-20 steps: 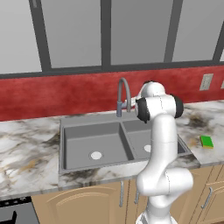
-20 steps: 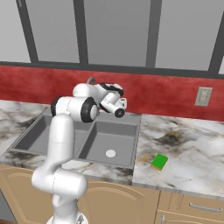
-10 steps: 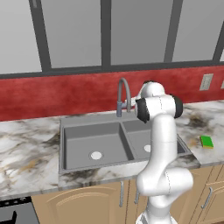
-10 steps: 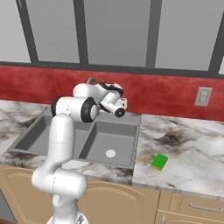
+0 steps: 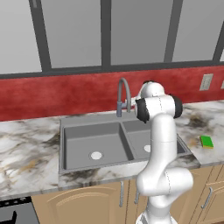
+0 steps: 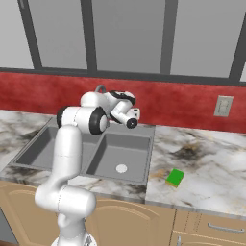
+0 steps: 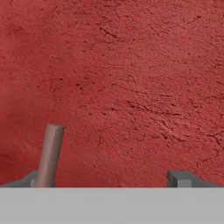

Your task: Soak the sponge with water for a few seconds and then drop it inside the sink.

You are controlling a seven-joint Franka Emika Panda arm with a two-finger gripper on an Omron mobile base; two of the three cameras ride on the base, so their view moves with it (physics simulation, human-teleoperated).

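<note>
I see the marble counter (image 5: 26,148) w/ the sink (image 5: 94,131) set in it, arm over the right basin. Gripper (image 7: 109,181) spread wide, nothing held, facing the red backsplash (image 7: 131,65). Sponge (image 6: 175,178) lies on the counter right of the sink.

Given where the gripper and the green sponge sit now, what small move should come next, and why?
Probably close the open gripper on the grey faucet lever beside it. No water runs from the arched grey faucet, and the green sponge lies untouched on the marble counter.
</note>
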